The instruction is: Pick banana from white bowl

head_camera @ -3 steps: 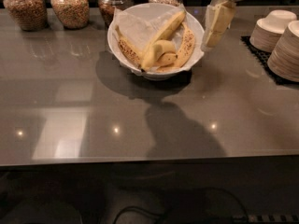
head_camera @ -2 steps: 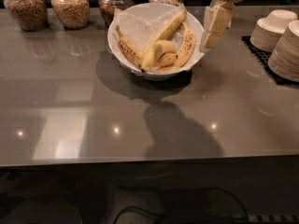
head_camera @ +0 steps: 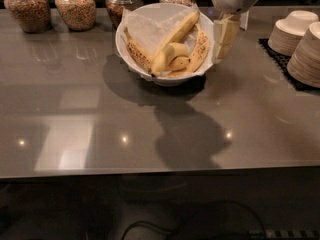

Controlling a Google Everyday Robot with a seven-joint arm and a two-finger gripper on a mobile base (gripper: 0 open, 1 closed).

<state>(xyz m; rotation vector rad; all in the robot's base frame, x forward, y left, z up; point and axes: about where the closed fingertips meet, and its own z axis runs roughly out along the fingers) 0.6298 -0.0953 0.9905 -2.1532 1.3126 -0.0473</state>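
Note:
The white bowl [head_camera: 125,34] with its paper liner stands at the back middle of the grey counter. Several bananas lie in it. The smooth yellow banana [head_camera: 176,35] runs diagonally from the bowl's upper right rim down to its middle. Brown-speckled bananas lie on the left [head_camera: 138,55] and right [head_camera: 201,46] of it, and a short curled one [head_camera: 176,61] lies at the front. My gripper [head_camera: 225,36] hangs from the white arm just outside the bowl's right rim, well above rim height, holding nothing that I can see.
Several glass jars of grains [head_camera: 75,6] line the back edge, left of and behind the bowl. Stacks of small pale bowls [head_camera: 300,39] sit on a black mat at the right edge. The counter's front edge runs across the lower middle of the view.
My gripper has moved slightly down and left, closer to the bowl's right rim. The bowl and bananas have not moved.

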